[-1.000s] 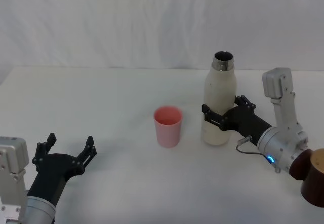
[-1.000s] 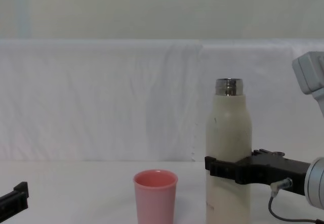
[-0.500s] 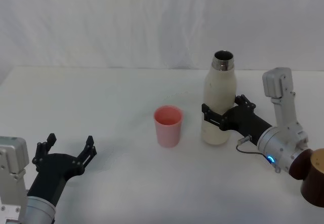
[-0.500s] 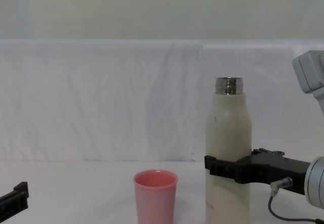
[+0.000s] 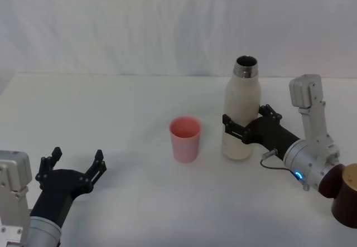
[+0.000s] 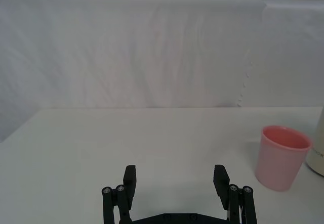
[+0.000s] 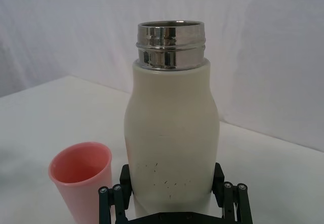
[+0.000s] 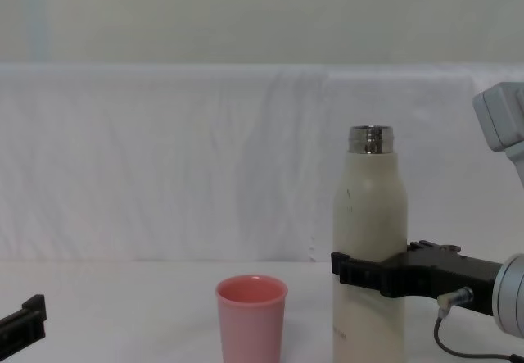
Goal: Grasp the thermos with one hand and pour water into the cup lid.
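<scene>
Right gripper [image 5: 243, 129] fingers clamp the upright thermos [image 5: 243, 105] beside the cup [image 5: 185, 138]; left gripper [image 5: 75, 166] rests wide apart.

The head view looks forward and down on the worktop [image 5: 139, 202], taking in the cup lid [image 5: 185, 139] whole from above. The chest view sits lower and looks level across the worktop, seeing the cup lid [image 8: 251, 318] side-on. The left wrist view looks along the worktop toward the cup lid [image 6: 282, 157] from farther off. The right wrist view sits close beside the cup lid [image 7: 81, 178], just behind the thermos [image 7: 172, 133].
</scene>
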Robot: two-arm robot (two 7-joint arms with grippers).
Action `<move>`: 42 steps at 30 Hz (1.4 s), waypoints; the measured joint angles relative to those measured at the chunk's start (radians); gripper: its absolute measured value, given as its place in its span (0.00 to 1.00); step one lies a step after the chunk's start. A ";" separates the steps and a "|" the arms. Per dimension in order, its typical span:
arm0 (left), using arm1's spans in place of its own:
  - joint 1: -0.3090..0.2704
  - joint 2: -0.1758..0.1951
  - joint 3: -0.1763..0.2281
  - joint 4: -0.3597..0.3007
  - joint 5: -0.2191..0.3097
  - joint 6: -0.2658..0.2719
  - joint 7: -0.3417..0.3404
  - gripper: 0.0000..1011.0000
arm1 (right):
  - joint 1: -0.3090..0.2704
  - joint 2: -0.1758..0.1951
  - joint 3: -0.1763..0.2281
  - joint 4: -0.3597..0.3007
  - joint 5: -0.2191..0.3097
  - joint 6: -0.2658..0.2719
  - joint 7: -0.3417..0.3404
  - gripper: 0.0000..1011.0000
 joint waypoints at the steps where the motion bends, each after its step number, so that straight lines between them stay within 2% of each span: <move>1: 0.000 0.000 0.000 0.000 0.000 0.000 0.000 0.99 | 0.000 0.000 0.000 0.000 0.000 0.000 0.000 0.94; 42: 0.000 0.000 0.000 0.000 0.000 0.000 0.000 0.99 | -0.014 0.007 -0.004 0.017 0.018 -0.045 0.009 0.94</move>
